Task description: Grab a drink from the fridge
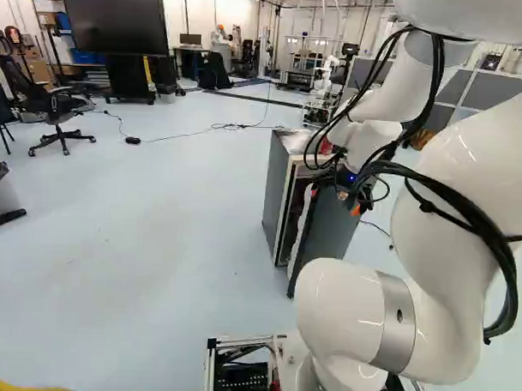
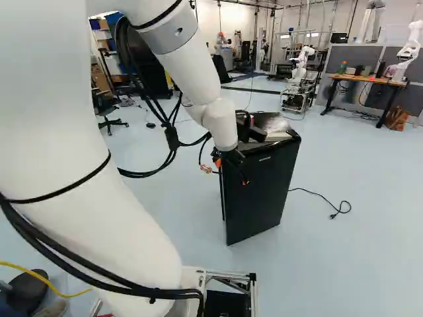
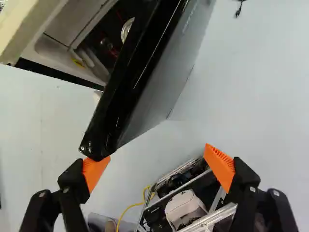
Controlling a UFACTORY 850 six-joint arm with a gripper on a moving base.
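Spanning both base views, the pale floor (image 1: 157, 226) is being shown beneath everything. The white arm (image 1: 456, 245) is being bent forward over it, with black cables being carried along its links. In the right base view, a wooden-topped desk (image 2: 370, 80) is being seen far back at the right, bottles and other small things being borne on it. At the left of the left base view, a large dark screen (image 1: 113, 23) is being held up on a stand. The fridge (image 1: 276, 183) is being seen ahead of the arm, its door (image 1: 329, 224) being held ajar toward the robot's side. An office chair (image 1: 58, 111) is being shown well apart, below and left of the screen. The gripper (image 2: 232, 172) is being held at the door's upper edge; in the wrist view, the fingers of the gripper (image 3: 155, 158) are being held wide apart, nothing being clamped, one orange pad (image 3: 94, 171) being set against the door's corner. Crumpled clear plastic (image 2: 276, 124) is being borne on the fridge's top. A round, shiny thing (image 3: 127, 29) is being glimpsed in the dark interior beside the door; whether the drink is being seen there cannot be told.
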